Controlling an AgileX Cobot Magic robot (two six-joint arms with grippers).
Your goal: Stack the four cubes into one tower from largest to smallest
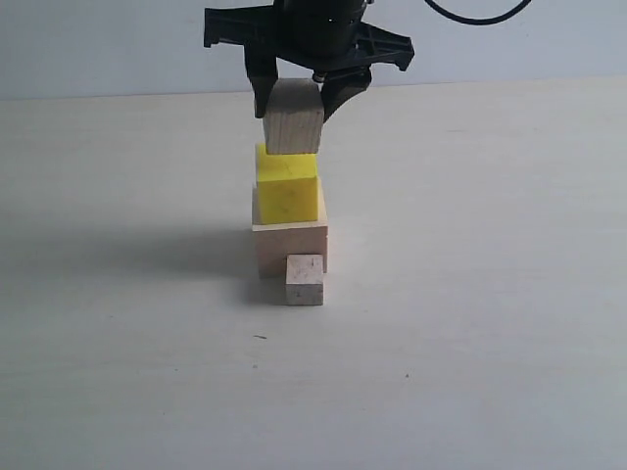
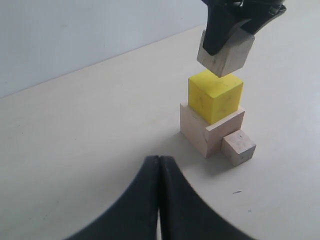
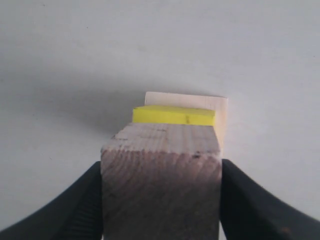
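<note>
**Colours and surface patterns.** The large pale bare-wood cube (image 1: pixel 290 250) was light beige with faint grain. The bright yellow cube (image 1: pixel 287 189) was a plain, saturated lemon yellow, duller on its shaded face. The medium pale bare-wood cube (image 1: pixel 294 119) appeared grey-brown in the exterior view. In the right wrist view its shaded near face was grey-brown, marked by curved growth-ring lines and a few dark specks. The tiny pale bare-wood cube (image 1: pixel 305 279) was whitish beige with small dark flecks. The right gripper (image 1: pixel 297 106) and the left gripper (image 2: pixel 159 200) were matt black. The tabletop (image 1: pixel 490 343) was plain off-white, the back wall (image 1: pixel 98 44) pale blue-grey, and the cable (image 1: pixel 480 17) black.
</note>
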